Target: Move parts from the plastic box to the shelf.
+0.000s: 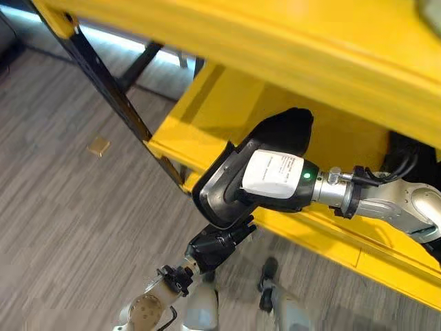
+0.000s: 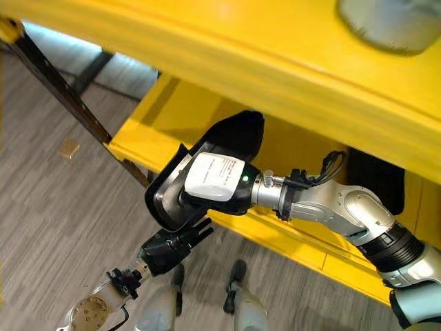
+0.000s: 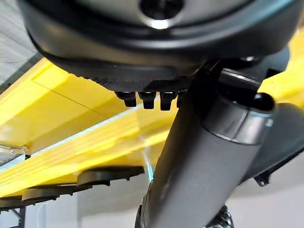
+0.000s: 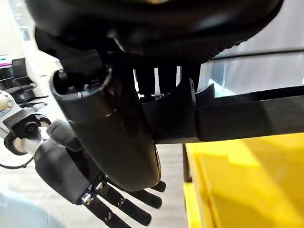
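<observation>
A black curved plastic part (image 1: pixel 219 192) with a grey inner face hangs at the front edge of the yellow shelf's lower board (image 1: pixel 207 114). My right hand (image 1: pixel 275 176) reaches in from the right and is shut on it, with its thumb (image 4: pixel 114 133) across the part (image 4: pixel 237 118) in the right wrist view. My left hand (image 2: pixel 172 248) is just below the part's lower end, fingers (image 4: pixel 128 206) straight and pointing up at it. I cannot tell whether they touch it.
A yellow upper shelf beam (image 1: pixel 275 41) runs across the top, with a grey object (image 2: pixel 386 21) on it. The shelf's black upright post (image 1: pixel 103 83) slants down at the left. A small tan piece (image 1: pixel 98 145) lies on the grey carpet floor.
</observation>
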Available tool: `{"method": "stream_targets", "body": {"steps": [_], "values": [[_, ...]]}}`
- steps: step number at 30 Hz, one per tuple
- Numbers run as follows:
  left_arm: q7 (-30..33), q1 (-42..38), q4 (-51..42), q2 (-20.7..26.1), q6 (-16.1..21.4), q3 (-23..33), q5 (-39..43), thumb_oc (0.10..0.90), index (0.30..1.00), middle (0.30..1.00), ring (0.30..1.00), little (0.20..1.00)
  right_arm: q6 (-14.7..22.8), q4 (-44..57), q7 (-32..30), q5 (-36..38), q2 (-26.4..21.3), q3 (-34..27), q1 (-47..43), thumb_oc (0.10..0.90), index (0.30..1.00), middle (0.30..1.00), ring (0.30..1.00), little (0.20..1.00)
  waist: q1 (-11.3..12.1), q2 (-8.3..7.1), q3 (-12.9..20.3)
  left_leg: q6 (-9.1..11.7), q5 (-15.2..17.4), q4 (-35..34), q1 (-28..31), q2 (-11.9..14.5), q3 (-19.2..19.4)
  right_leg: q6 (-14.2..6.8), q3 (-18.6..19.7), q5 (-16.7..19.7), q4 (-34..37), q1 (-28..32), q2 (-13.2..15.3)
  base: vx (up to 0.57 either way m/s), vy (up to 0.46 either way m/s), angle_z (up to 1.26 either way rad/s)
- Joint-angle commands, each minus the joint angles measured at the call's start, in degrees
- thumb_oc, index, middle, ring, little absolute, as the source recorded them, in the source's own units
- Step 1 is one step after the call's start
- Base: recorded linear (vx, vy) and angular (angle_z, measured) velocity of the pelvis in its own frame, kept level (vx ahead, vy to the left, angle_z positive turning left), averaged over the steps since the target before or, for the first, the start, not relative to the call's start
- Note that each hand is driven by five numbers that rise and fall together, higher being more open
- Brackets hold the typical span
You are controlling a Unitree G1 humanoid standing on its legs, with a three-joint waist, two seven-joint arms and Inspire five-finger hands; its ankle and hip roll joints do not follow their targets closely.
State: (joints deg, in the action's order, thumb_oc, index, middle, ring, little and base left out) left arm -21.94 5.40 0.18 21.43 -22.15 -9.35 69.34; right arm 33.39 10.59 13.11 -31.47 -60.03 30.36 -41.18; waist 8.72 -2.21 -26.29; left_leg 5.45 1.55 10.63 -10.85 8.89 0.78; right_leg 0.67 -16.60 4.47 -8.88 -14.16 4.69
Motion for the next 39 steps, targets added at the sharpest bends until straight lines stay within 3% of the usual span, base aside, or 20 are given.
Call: {"method": "stream_targets", "body": {"steps": [1,7,13,23,28,39], "values": [[-5.30,-0.23,-7.19,0.03,1.91,0.00,1.66,0.900,1.000,1.000,1.000,1.000,-1.85,0.16,-9.31,3.08,-3.45,-0.10,-7.00,0.400,0.300,0.300,0.300,0.300,0.87,1.34,3.03,0.34,-9.02,-6.77,-1.93,2.37,-1.15,-0.37,1.15,-16.65,-18.25,1.76,-1.77,-0.06,-0.352,0.13],[-6.89,1.24,-8.58,2.54,1.14,1.38,0.67,0.900,1.000,1.000,1.000,1.000,-5.34,-8.27,-15.52,3.24,-6.37,-1.48,-5.15,0.400,0.300,0.300,0.300,0.300,1.71,0.00,0.41,0.61,-10.19,-4.38,-6.61,3.63,-3.07,0.87,0.93,-19.04,-24.83,-2.38,-3.55,-0.04,-0.218,0.07],[-6.64,2.05,-9.49,4.80,0.14,2.87,0.77,0.900,1.000,1.000,1.000,1.000,-8.85,-13.62,-15.60,5.30,-7.39,-5.47,-2.22,0.400,0.300,0.300,0.300,0.300,1.79,-1.17,-0.91,0.84,-10.74,-1.83,-9.80,4.70,-4.29,1.41,0.93,-21.05,-29.33,-4.69,-5.01,-0.02,-0.187,0.02],[-5.89,1.65,-9.04,6.06,-1.24,3.13,1.77,0.900,1.000,1.000,1.000,1.000,-10.80,-17.79,-12.88,6.17,-9.31,-5.36,-4.44,0.400,0.300,0.300,0.300,0.300,1.40,-1.37,-1.15,0.98,-11.18,0.06,-11.76,5.39,-4.83,1.66,1.88,-22.34,-32.11,-6.06,-5.68,0.01,-0.086,-0.01],[-5.67,1.40,-9.17,6.58,-2.11,3.31,2.18,0.900,1.000,1.000,1.000,1.000,-9.46,-18.17,-12.71,4.44,-9.47,-3.84,-7.82,0.400,0.300,0.300,0.300,0.300,1.56,-1.22,-1.07,0.85,-10.80,0.88,-12.28,5.04,-4.89,1.66,1.97,-22.41,-32.60,-6.45,-5.56,0.02,-0.011,0.00],[-5.85,1.30,-9.39,7.01,-3.73,3.28,2.22,0.900,1.000,1.000,1.000,1.000,-13.43,-18.08,-11.68,1.44,-8.41,1.55,-15.91,0.400,0.300,0.300,0.300,0.300,2.66,-0.55,-0.94,0.46,-10.54,1.21,-12.46,4.06,-5.20,1.68,1.73,-22.54,-33.28,-6.64,-5.01,0.01,-0.002,0.01]]}}
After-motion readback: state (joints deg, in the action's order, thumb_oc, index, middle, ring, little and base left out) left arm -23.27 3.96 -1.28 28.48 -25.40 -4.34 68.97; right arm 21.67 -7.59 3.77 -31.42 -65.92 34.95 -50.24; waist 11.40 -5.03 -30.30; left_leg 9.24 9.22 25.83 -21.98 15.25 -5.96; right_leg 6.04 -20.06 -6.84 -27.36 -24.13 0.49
